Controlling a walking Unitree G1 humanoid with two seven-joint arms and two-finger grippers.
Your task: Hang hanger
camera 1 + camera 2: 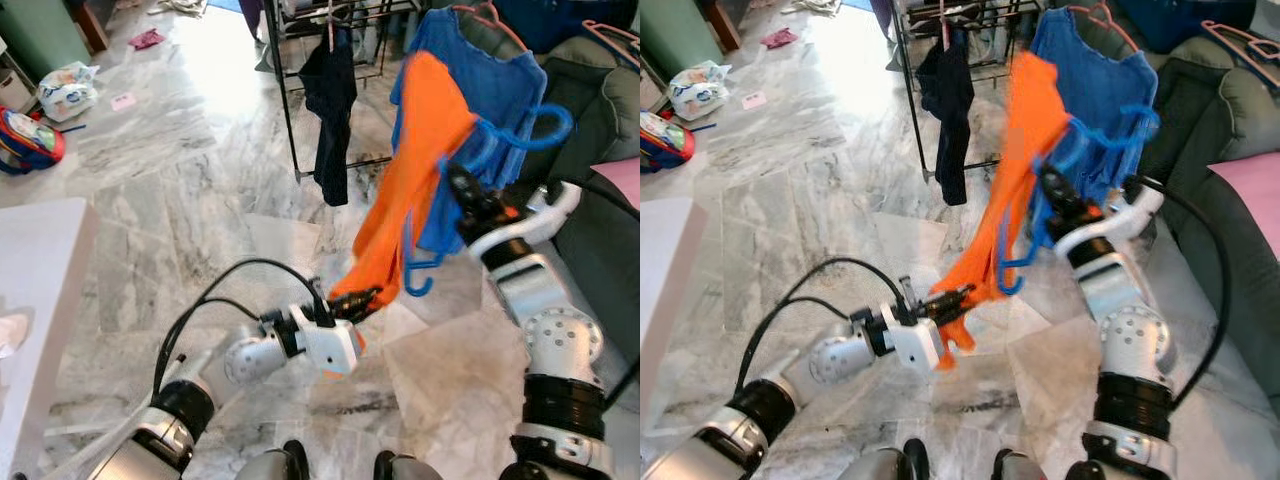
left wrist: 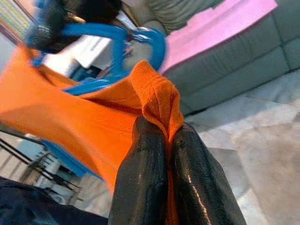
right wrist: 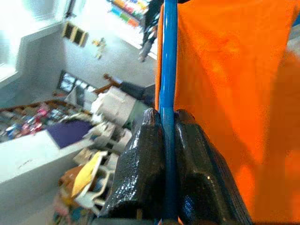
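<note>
End effectors clamp tight: left (image 1: 368,298) pinches orange cloth (image 1: 415,170), right (image 1: 455,180) blue hanger (image 1: 520,130).

Blue plastic hanger (image 1: 520,135), tilted midair, orange garment (image 1: 415,170) draped

Grey-veined marble tile floor (image 1: 180,190) all over, with bright glare at top centre. A black metal drying rack (image 1: 290,100) sits up top, a dark green-grey sofa (image 1: 600,110) at right, and a white table edge (image 1: 40,300) at lower left.
</note>
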